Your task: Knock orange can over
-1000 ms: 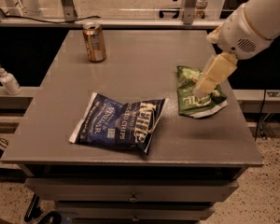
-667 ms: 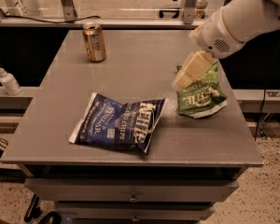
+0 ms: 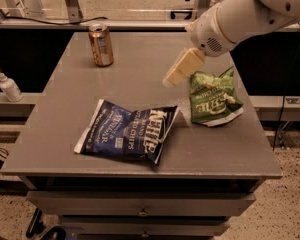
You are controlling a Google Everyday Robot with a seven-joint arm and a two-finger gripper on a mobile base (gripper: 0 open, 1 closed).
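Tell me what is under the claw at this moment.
Bare grey table shows beneath the claw, which hangs between the orange can and the green chip bag. The patch the claw itself hides cannot be seen.

I see a gray table [image 3: 60,134] that fills most of the frame. A blue chip bag [image 3: 127,131] lies flat a bit below the middle. A crumpled green chip bag [image 3: 212,99] lies just beside it, on the right. A white pump bottle [image 3: 9,85] stands on a low shelf at the left edge. Drawers [image 3: 140,204] sit under the table at the bottom. The gripper [image 3: 171,78] hangs just upper left of the green bag.
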